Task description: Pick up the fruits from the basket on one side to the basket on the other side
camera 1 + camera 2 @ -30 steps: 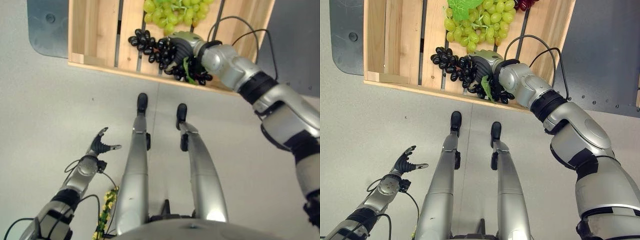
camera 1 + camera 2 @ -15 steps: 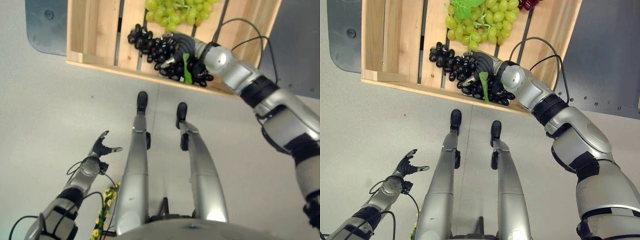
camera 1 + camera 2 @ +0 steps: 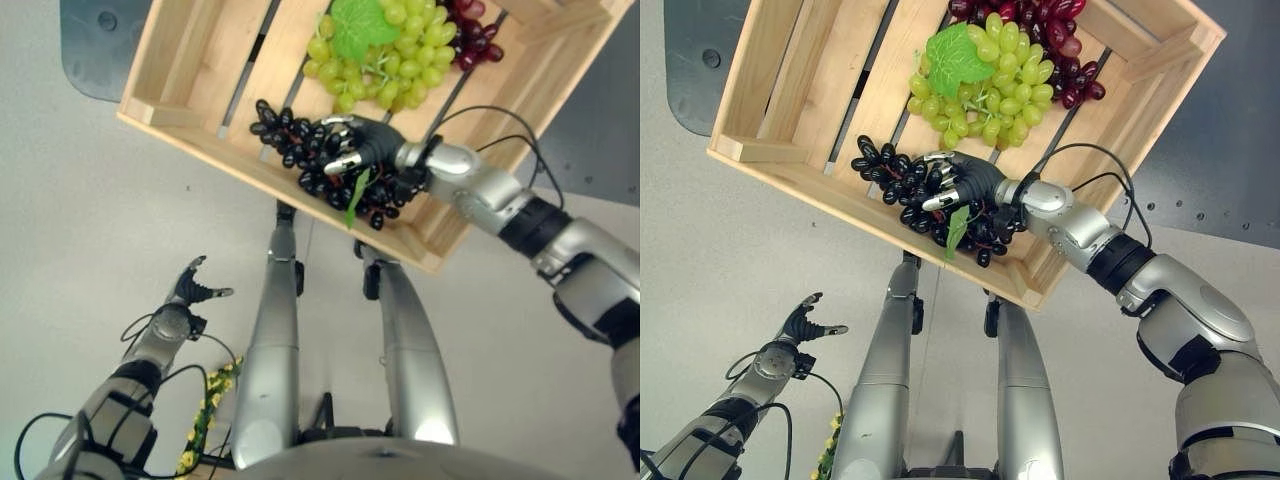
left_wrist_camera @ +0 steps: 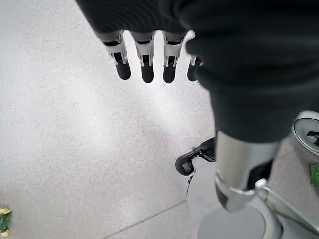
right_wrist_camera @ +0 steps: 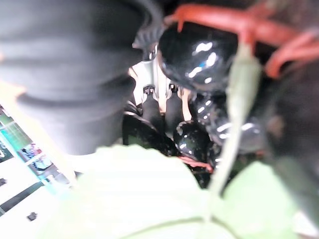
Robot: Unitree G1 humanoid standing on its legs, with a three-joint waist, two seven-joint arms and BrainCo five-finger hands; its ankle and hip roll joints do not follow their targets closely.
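Note:
A bunch of black grapes (image 3: 902, 185) with a green leaf lies at the near edge of a wooden crate (image 3: 770, 150). My right hand (image 3: 975, 180) reaches into the crate and has its fingers curled round this bunch; in the right wrist view the fingers (image 5: 159, 112) press among the black grapes (image 5: 197, 50). Farther back in the crate lie green grapes (image 3: 990, 95) with a leaf and dark red grapes (image 3: 1040, 25). My left hand (image 3: 190, 292) hangs low at the left over the floor, open, its straight fingers (image 4: 144, 62) holding nothing.
The crate stands raised above the grey floor, with a dark grey plate (image 3: 685, 55) behind its left side and another dark surface (image 3: 1220, 150) at the right. Small yellow and green sprigs (image 3: 205, 425) lie on the floor near my left arm.
The crate has shifted and turned and now shows slanted. My right hand stays curled on the black grapes. The left hand has hardly moved.

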